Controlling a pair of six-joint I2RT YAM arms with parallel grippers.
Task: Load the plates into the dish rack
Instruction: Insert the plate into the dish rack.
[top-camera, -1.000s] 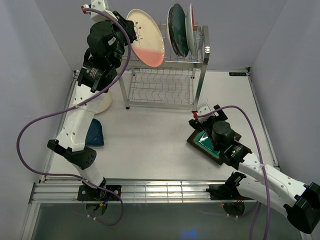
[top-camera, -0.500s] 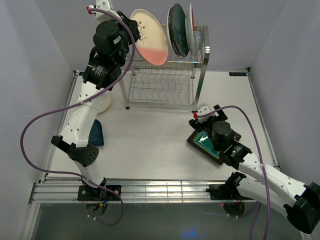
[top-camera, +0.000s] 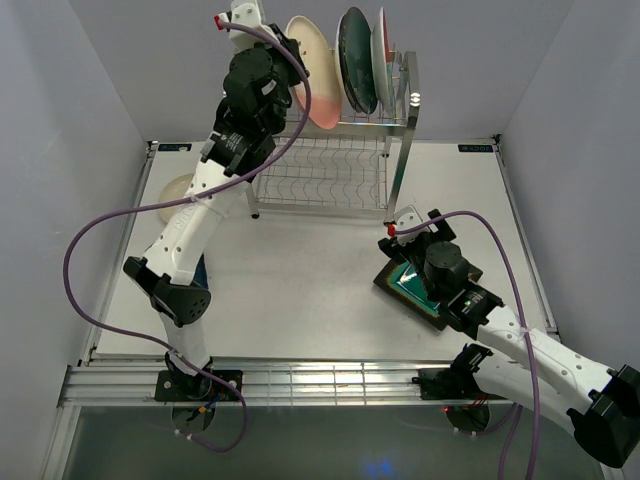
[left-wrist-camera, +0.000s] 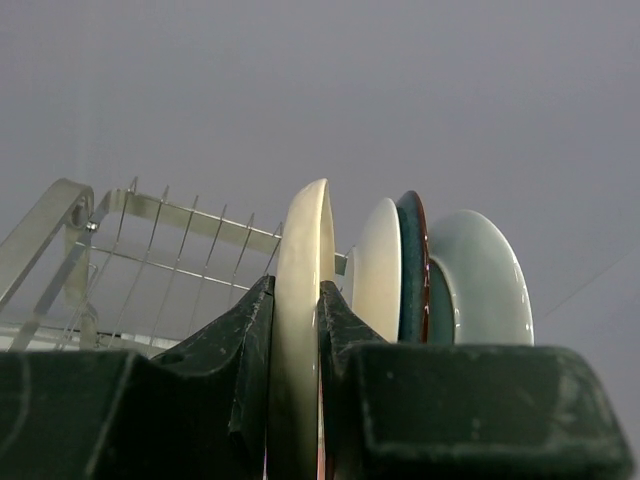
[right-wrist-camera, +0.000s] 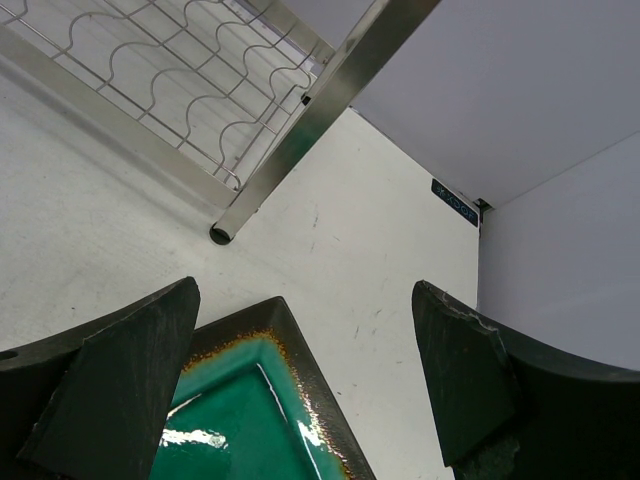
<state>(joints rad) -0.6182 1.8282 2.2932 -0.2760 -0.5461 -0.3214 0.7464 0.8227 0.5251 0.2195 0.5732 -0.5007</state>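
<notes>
Left arm (top-camera: 200, 200) moved a little to the right, upper links now over the dish rack (top-camera: 330, 170) top-left corner. Left gripper (left-wrist-camera: 297, 300) carried the pink-and-cream plate (top-camera: 315, 75) right along the top tier. It went from face-on tilt to nearly edge-on and now sits just left of the dark teal plate (top-camera: 357, 60). The move uncovered the cream plate (top-camera: 172, 188) on the table's left side. The elbow shifted right and now hides most of the dark blue plate (top-camera: 201, 272).
</notes>
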